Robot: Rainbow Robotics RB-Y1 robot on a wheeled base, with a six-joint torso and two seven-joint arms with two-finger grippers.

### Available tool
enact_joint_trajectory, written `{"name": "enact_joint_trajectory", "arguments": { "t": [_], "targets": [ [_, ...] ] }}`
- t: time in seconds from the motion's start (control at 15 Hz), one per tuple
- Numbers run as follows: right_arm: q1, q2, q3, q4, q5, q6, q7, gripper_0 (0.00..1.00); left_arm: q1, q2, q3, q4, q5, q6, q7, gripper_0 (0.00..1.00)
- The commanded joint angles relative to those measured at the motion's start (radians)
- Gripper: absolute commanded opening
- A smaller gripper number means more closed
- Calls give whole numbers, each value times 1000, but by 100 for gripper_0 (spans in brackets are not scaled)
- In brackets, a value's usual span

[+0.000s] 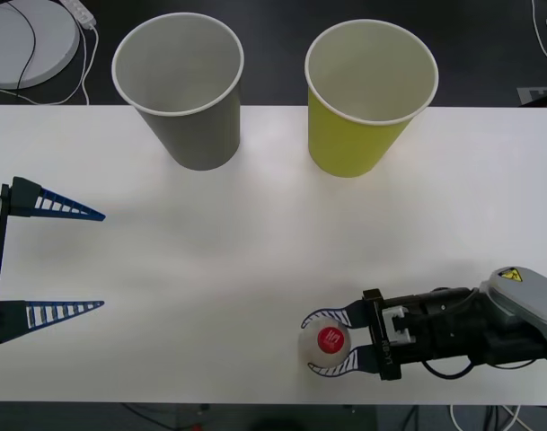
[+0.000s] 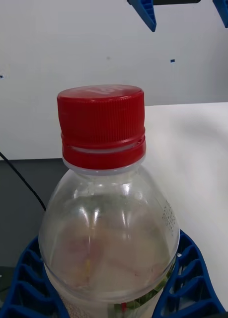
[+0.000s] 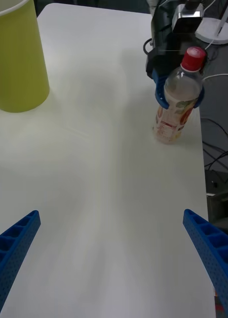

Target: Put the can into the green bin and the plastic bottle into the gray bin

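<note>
A white surface [image 1: 255, 269] is stretching across the room under even light, its far edge meeting a dark floor [image 1: 273, 54]. A round white disc [image 1: 26, 40] is lying there, black and white cables [image 1: 84, 63] trailing around it.

A white table [image 1: 255, 269]; a round white disc [image 1: 26, 40] with cables behind.

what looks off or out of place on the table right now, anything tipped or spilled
Nothing is tipped or spilled. The small clear plastic bottle with a red cap stands upright near the table's edge, the right gripper closed around its shoulder. The gray paper cup and yellow-green paper cup stand upright. The left gripper waits open.
</note>
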Motion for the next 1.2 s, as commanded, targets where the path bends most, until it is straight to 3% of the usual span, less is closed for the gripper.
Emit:
{"name": "enact_joint_trajectory", "arguments": {
  "t": [0.07,0.47,0.93,1.2],
  "targets": [
    [0,-33,-2,-33,-34,24,-25,0,0,0,0,0,0,0,0,100],
    [14,-131,-14,-105,-134,49,-62,0,0,0,0,0,0,0,0,100],
    [112,-228,-168,-315,-148,95,-253,0,0,0,0,0,0,0,0,100],
    [169,-274,-254,-456,-146,181,-376,0,0,0,0,0,0,0,0,100]
  ]
}}
